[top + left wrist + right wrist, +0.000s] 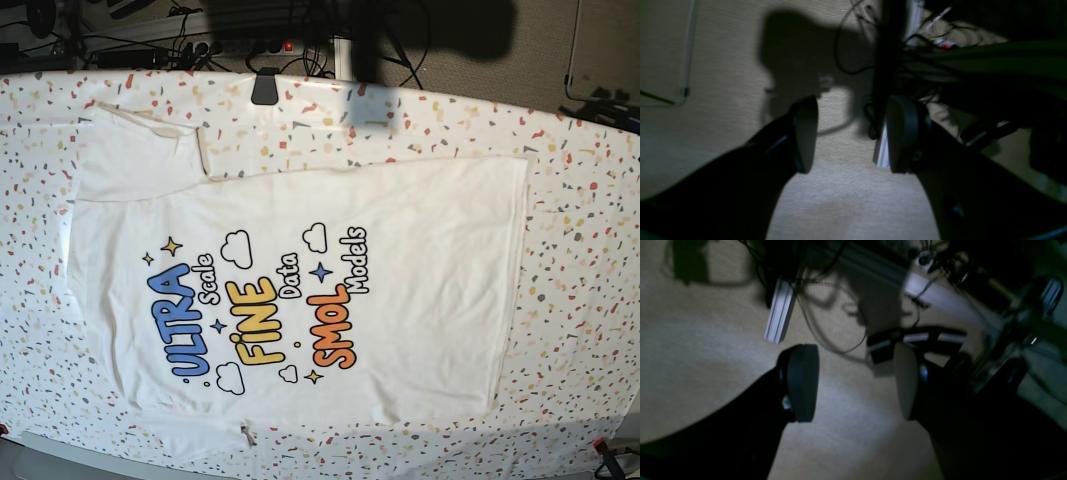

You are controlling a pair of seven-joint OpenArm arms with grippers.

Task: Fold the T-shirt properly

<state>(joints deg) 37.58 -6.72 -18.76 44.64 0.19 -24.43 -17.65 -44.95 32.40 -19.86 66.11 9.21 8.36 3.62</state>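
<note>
The T-shirt [420, 300] lies spread flat on the table in the base view, print side up, with "ULTRA FINE SMOL" [260, 325] showing. Its neck is at the left, its hem at the right, one sleeve [135, 160] at the upper left and the other at the bottom edge. Neither arm shows in the base view. My left gripper [855, 135] is open and empty over beige carpet. My right gripper [855, 383] is open and empty, also over carpet. The shirt is out of both wrist views.
The speckled table cover [580, 200] surrounds the shirt. A black clip [265, 87] sits at the table's back edge, with cables behind it. An aluminium frame leg [778, 311] and loose cables [853, 40] stand on the floor near both grippers.
</note>
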